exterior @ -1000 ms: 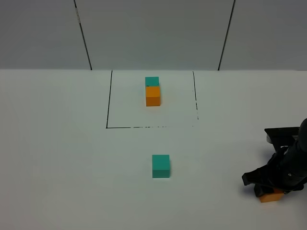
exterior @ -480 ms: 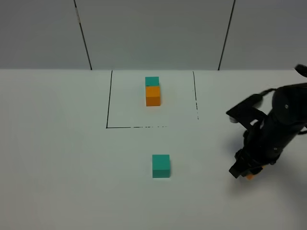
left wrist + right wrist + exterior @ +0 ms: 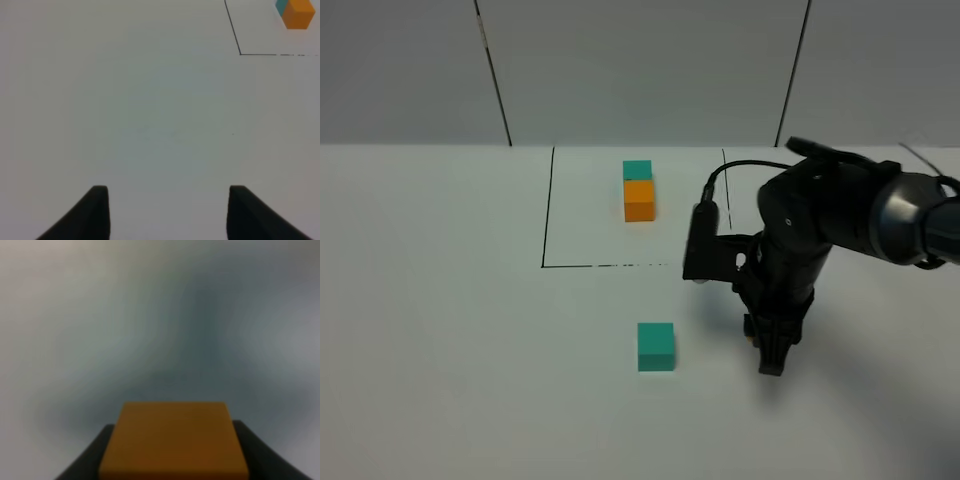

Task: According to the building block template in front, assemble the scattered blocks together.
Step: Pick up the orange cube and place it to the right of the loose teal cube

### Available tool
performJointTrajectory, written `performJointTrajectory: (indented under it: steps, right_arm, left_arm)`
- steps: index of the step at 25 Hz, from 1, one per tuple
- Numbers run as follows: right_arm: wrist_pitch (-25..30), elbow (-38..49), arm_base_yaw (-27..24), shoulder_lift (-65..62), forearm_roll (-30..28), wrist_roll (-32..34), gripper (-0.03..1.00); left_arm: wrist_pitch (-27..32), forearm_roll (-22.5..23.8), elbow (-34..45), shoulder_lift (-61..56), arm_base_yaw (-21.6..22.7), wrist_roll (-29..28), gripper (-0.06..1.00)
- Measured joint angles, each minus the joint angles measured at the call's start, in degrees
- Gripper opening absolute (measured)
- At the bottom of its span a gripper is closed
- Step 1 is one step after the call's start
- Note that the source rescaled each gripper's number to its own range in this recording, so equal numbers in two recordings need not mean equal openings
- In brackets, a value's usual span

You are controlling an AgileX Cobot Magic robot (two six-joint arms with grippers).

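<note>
The building block template [image 3: 638,188] is a teal cube joined to an orange cube, inside a black-outlined square at the back; it also shows in the left wrist view [image 3: 296,12]. A loose teal cube [image 3: 656,346] sits on the table in front of the square. My right gripper [image 3: 768,352] points down just right of that teal cube and is shut on the loose orange cube [image 3: 174,440], which the arm almost hides in the exterior view. My left gripper [image 3: 167,212] is open and empty over bare table, and is out of the exterior view.
The white table [image 3: 440,350] carries the black outline of the square [image 3: 546,210]. A grey panelled wall [image 3: 640,70] stands behind. The right arm's body and cable [image 3: 800,230] hang over the square's right front corner.
My right arm has lifted the orange cube from the front right of the table and carried it left, to just right of the loose teal cube. The teal cube and template have not moved.
</note>
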Motion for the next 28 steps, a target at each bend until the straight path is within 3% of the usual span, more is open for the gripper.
performJointTrajectory:
  steps: [9, 20, 28]
  right_arm:
    - [4.83, -9.08, 2.57, 8.58, 0.60, -1.93, 0.13]
    - [3.60, -9.78, 3.75, 10.95, 3.99, -5.31, 0.13]
    - [5.74, -13.35, 3.75, 14.55, 4.39, -5.56, 0.13]
  left_arm:
    - [0.00, 0.00, 0.00, 0.00, 0.00, 0.00, 0.14]
    - [0.00, 0.00, 0.00, 0.00, 0.00, 0.00, 0.14]
    - [0.00, 0.00, 0.00, 0.00, 0.00, 0.00, 0.14]
